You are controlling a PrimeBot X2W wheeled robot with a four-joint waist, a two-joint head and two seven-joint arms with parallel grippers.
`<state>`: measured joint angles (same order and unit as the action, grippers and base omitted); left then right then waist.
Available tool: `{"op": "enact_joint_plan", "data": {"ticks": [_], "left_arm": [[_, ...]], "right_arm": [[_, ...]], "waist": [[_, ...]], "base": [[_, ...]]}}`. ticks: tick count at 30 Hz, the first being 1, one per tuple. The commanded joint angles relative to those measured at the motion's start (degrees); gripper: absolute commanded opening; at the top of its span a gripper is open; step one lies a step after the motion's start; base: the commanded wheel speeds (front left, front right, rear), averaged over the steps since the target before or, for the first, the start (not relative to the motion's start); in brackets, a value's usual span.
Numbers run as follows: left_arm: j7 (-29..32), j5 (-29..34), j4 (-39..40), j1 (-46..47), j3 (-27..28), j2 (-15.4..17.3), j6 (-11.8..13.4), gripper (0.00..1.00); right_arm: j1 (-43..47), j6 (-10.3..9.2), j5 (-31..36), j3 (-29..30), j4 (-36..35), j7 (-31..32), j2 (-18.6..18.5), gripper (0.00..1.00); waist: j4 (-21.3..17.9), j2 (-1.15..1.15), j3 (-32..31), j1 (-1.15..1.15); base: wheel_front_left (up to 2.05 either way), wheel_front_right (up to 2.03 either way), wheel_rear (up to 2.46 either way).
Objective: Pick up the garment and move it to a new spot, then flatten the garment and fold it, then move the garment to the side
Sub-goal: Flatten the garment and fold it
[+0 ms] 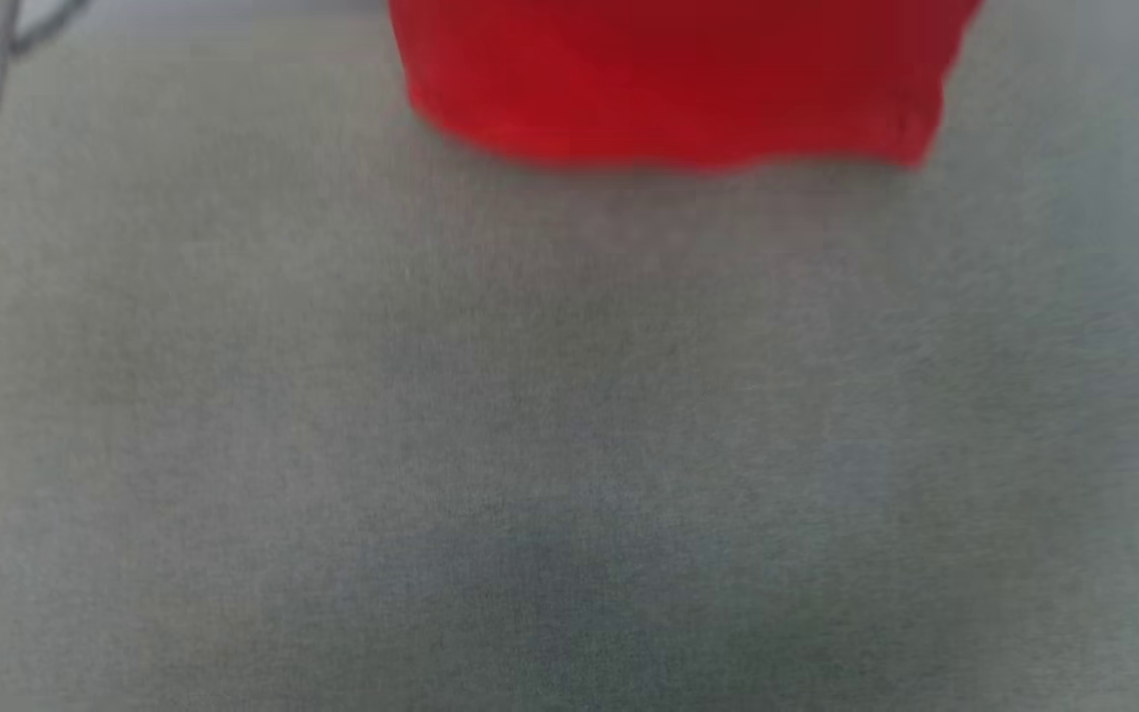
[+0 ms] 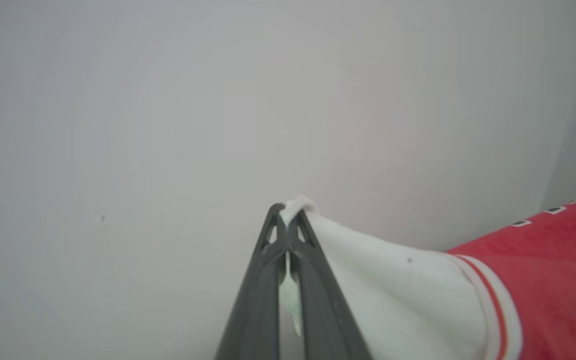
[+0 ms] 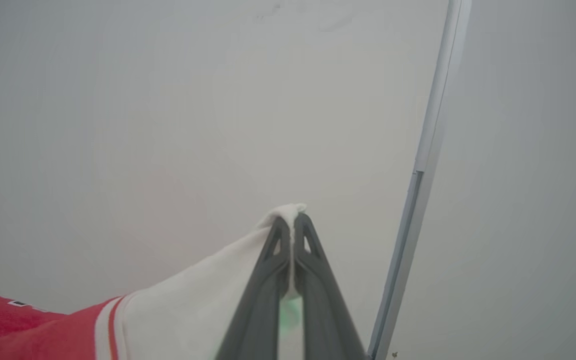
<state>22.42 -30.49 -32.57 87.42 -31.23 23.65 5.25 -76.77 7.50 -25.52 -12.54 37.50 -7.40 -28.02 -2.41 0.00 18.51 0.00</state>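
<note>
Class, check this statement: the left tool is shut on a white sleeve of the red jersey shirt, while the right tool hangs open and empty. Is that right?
No. The right tool is not open and empty: the right wrist view shows it shut on the other white sleeve of the red jersey shirt. The left tool is shut on its white sleeve, as stated.

Red garment, white sleeves (striped trim) pinched at tips, spread wide
</note>
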Motion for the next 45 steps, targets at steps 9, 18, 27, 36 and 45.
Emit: {"op": "enact_joint_plan", "data": {"ticks": [9,18,27,36,45], "left_arm": [[-20.93,5.84,-7.07,8.21,0.62,-2.81,2.66,0.00],[-22.21,2.58,-17.06,0.30,-0.57,-5.20,-1.51,0.00],[-13.43,-2.55,-21.30,-11.54,-1.56,-4.80,-6.30,0.00],[-1.47,-7.54,-17.17,-26.28,-2.01,-0.84,-7.85,0.00],[9.67,-12.79,1.44,-45.07,-0.63,6.71,-2.47,0.00]], "right_arm": [[-6.75,-0.02,9.85,2.18,1.48,-7.78,-0.33,0.00],[3.29,-0.03,6.15,-4.77,8.03,-7.70,0.20,0.00],[13.92,-0.03,-9.82,-18.07,6.29,-0.21,-2.90,0.00],[25.14,-0.02,-24.49,-28.57,-4.45,9.12,-11.00,0.00],[34.11,-0.02,-32.56,-34.47,-13.34,14.89,-18.69,0.00]], "waist": [[2.45,0.00,8.40,0.00],[4.01,0.00,6.71,0.00],[4.66,0.00,2.32,0.00],[5.24,0.00,-3.19,0.00],[6.04,0.00,-7.52,0.00]], "base": [[0.00,0.00,0.00],[0.00,0.00,0.00],[0.00,0.00,0.00],[0.00,0.00,0.00],[0.00,0.00,0.00]]}}
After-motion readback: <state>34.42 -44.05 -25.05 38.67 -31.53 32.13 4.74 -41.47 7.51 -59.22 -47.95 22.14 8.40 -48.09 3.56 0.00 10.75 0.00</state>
